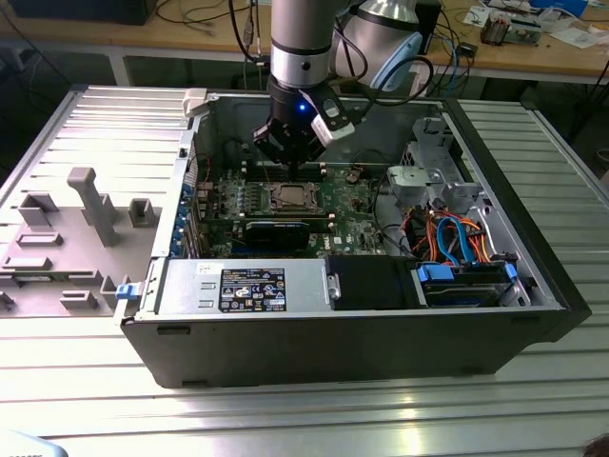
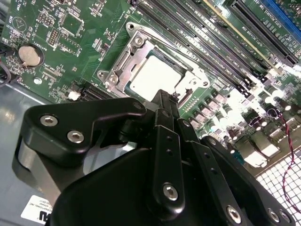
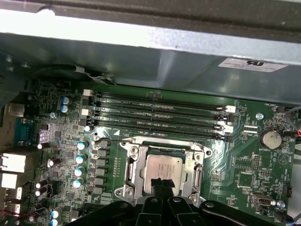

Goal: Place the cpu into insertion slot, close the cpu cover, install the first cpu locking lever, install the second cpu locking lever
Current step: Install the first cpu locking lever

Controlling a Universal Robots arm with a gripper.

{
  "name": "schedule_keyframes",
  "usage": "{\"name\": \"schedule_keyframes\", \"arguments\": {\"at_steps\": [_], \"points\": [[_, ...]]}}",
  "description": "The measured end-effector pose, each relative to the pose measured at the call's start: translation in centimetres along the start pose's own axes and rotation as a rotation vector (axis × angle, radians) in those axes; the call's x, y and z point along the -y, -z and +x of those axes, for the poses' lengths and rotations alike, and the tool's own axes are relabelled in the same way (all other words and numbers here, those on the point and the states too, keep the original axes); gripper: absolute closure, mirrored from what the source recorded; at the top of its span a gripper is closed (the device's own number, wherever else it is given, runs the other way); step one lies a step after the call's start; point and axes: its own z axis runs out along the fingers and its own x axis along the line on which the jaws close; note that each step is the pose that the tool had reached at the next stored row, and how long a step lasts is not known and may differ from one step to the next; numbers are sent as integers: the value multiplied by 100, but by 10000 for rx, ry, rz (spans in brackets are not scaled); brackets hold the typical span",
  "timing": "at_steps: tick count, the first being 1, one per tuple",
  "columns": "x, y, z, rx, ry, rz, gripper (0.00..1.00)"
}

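My claw (image 3: 162, 188) fills the foreground in both wrist views, fingers pinched together, holding nothing, tips over the cpu (image 3: 162, 170) seated in the slot (image 3: 132, 162). The cover (image 3: 188, 165) lies closed; I risk scraping it.

Open room above the insertion slot (image 3: 162, 172), memory slots (image 3: 160, 115) beside it.

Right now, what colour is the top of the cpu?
Silver-grey metal, clearest on the cpu in the first wrist view.
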Motion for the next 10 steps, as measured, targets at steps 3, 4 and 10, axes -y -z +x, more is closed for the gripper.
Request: {"name": "schedule_keyframes", "arguments": {"at_steps": [3, 4, 10], "points": [[0, 8, 0, 2, 0, -3, 89], [0, 9, 0, 2, 0, -3, 89], [-2, 12, 17, -1, 0, 0, 89]]}}
